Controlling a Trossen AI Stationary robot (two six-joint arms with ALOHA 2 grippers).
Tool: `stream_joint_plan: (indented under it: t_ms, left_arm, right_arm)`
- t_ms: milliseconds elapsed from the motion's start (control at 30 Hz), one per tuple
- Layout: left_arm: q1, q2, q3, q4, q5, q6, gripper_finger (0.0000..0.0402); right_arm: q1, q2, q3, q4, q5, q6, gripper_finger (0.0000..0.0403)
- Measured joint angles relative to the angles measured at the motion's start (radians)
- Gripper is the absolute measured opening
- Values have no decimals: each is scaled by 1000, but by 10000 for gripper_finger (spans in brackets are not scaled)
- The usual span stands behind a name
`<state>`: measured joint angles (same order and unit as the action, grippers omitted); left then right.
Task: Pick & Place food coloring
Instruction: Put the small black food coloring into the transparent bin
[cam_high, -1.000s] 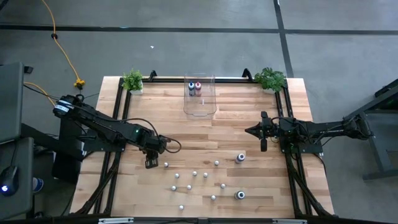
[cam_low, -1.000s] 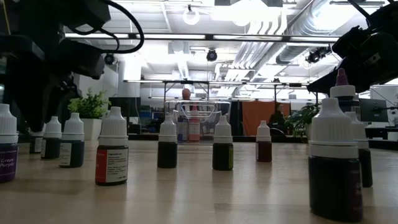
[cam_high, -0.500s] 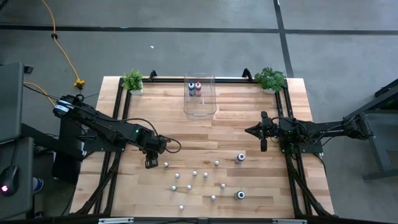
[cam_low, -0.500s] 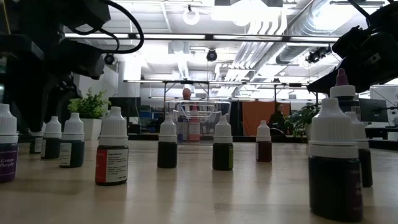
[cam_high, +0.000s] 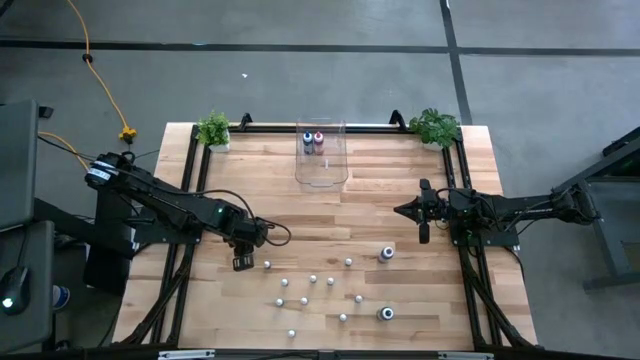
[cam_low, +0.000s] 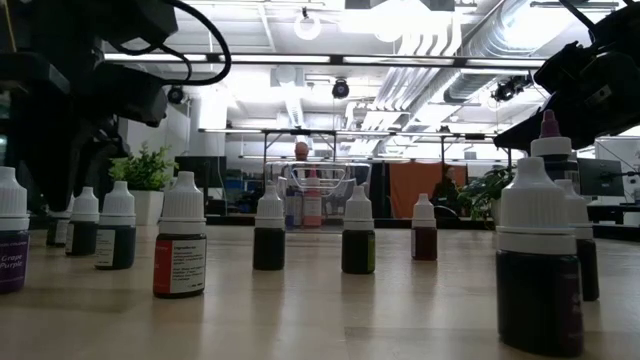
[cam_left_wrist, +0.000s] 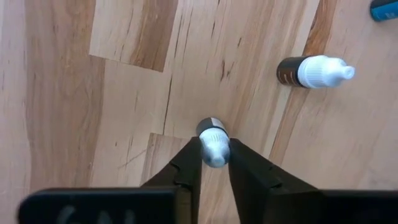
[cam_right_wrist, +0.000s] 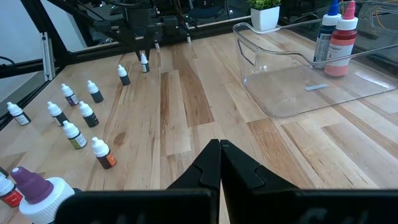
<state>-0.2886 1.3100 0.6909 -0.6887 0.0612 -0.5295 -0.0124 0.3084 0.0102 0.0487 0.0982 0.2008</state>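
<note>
The left gripper (cam_left_wrist: 215, 155) pinches a white-capped food coloring bottle (cam_left_wrist: 213, 139) at the table's (cam_high: 400, 190) left; the right gripper (cam_right_wrist: 220, 163) waits, fingers together.

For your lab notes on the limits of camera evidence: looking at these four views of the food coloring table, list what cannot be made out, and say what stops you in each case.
- Held bottle, left wrist view: white cap hides most of its dark body; food colour unknown.
- Same bottle, low view: partly hidden beneath the dark gripper.
- Loose bottles, high view: too small; only caps show.
- Purple-capped bottle, right wrist view: cut off by the edge.
- Bin: label inside unreadable.
</note>
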Motion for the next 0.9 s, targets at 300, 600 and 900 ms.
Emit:
stream_joint_plan:
  t_ms: [300, 600, 900]
  left_arm:
    - [0, -1, 1, 1, 0, 0, 39]
    - [0, -1, -1, 13, -15, -83, 39]
    - [0, 1, -2, 51, -25, -153, 39]
  right_arm:
    - [0, 0, 0, 0, 0, 0, 0]
    - [0, 0, 0, 0, 0, 0, 0]
    - [0, 0, 0, 0, 0, 0, 0]
